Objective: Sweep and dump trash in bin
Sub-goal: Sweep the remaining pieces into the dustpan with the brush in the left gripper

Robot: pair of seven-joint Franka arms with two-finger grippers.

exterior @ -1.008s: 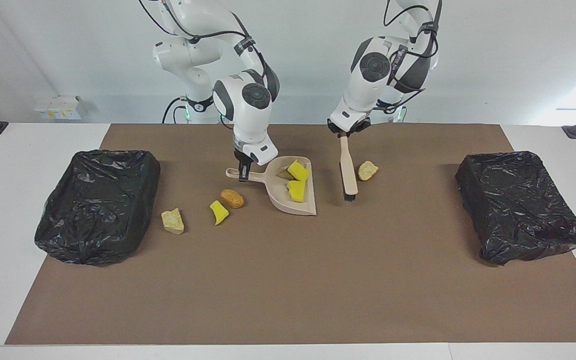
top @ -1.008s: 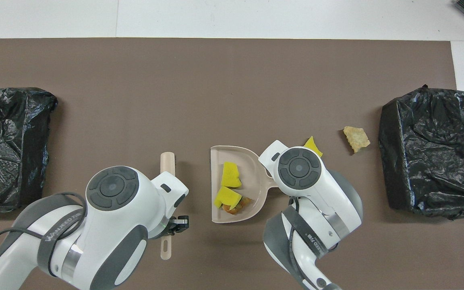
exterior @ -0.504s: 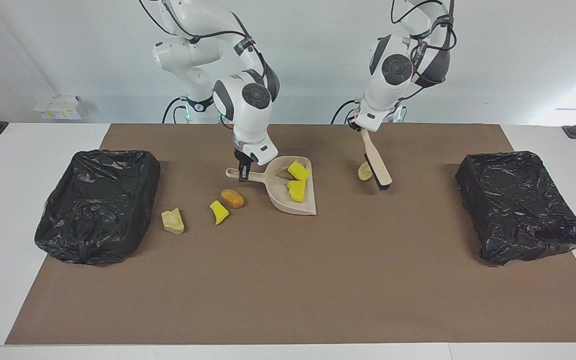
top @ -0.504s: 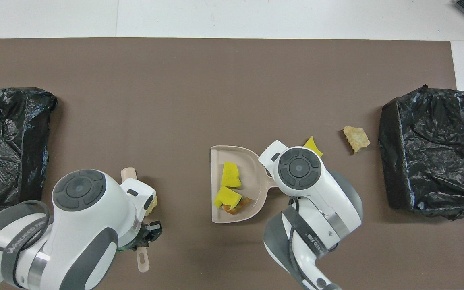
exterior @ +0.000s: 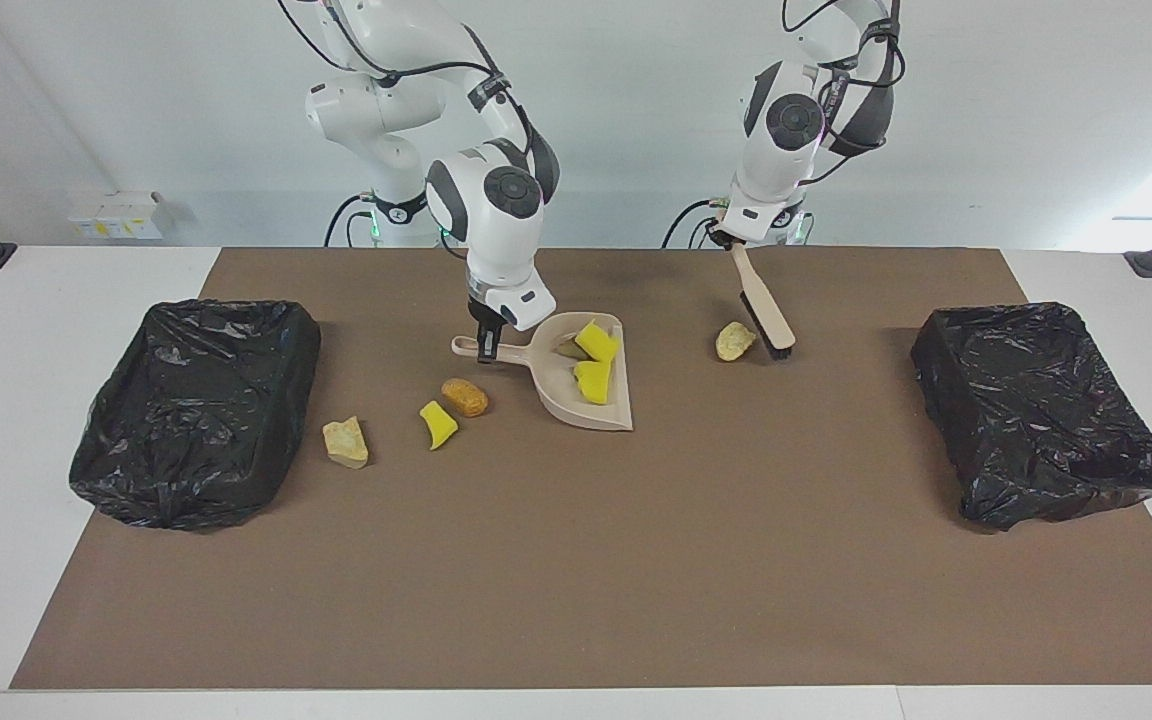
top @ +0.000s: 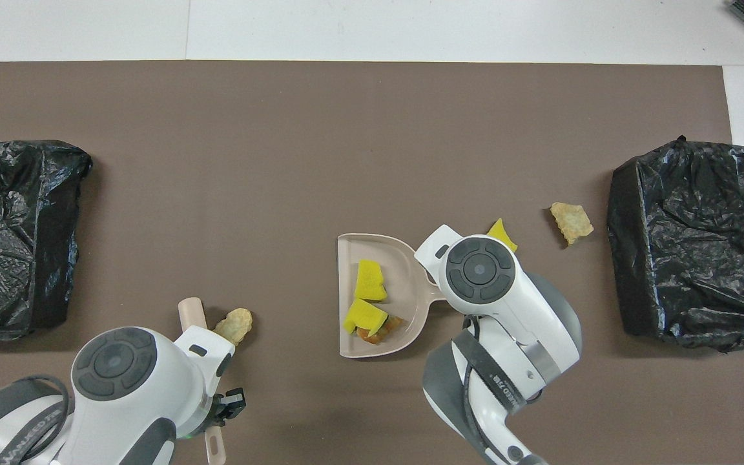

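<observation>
My right gripper is shut on the handle of the beige dustpan, which rests on the mat. In the pan lie two yellow chunks and a tan one. My left gripper is shut on the handle of the brush, which hangs tilted. Its bristle end is low, just beside a tan chunk, toward the left arm's end. An orange-brown lump, a yellow wedge and a tan lump lie on the mat toward the right arm's end. In the overhead view the right wrist hides its gripper.
Two bins lined with black bags stand on the brown mat, one at the right arm's end and one at the left arm's end. They also show in the overhead view.
My left arm has moved the brush over the tan chunk to the chunk's side toward the left arm's end. The right arm and dustpan have not moved.
</observation>
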